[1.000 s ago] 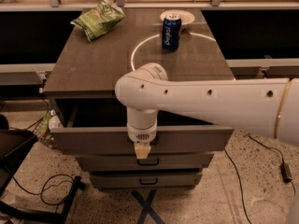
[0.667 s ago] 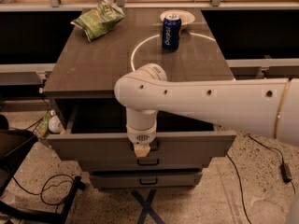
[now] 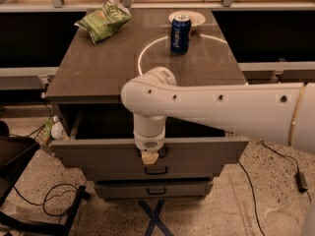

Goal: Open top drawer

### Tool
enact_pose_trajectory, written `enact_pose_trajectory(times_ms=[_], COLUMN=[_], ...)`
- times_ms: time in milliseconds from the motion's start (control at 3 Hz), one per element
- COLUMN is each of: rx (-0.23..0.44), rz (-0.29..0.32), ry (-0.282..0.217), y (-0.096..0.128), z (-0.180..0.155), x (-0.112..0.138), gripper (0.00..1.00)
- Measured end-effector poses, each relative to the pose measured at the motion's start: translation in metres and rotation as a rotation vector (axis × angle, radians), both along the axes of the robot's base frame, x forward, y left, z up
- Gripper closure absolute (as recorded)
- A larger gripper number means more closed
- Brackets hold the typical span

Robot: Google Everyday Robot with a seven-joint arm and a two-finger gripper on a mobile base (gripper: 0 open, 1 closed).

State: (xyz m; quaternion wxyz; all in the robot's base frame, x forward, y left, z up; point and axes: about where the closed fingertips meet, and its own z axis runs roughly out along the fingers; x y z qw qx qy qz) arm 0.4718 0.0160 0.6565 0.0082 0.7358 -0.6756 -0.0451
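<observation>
1. The top drawer [image 3: 206,151] stands pulled out from under the surface [image 3: 98,68], its box open.
2. My gripper [image 3: 149,157] points down at the middle of the drawer's front.
3. Two smaller drawer fronts [image 3: 152,190] sit shut below the drawer.
4. Behind the drawer, on the surface, a blue can [image 3: 180,34] stands upright with a white plate [image 3: 196,17] just beyond it. A green bag [image 3: 103,21] lies well to the left.

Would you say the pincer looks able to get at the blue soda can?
Probably yes: the pincer is at the grey top drawer's front, and the blue soda can stands unobstructed above.

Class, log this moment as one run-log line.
top drawer: partly open | gripper: at its front centre | task: unfinished
</observation>
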Motion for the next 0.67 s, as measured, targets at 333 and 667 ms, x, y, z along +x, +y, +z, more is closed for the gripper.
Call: enact_pose_trajectory(times_ms=[333,667], rx=[-0.002,-0.002], rz=[-0.019,-0.019], ry=[-0.031,-0.031], y=[-0.0063,-0.0063], z=[0.013,0.0106], x=[-0.007,-0.0071], gripper=[1.0,1.0])
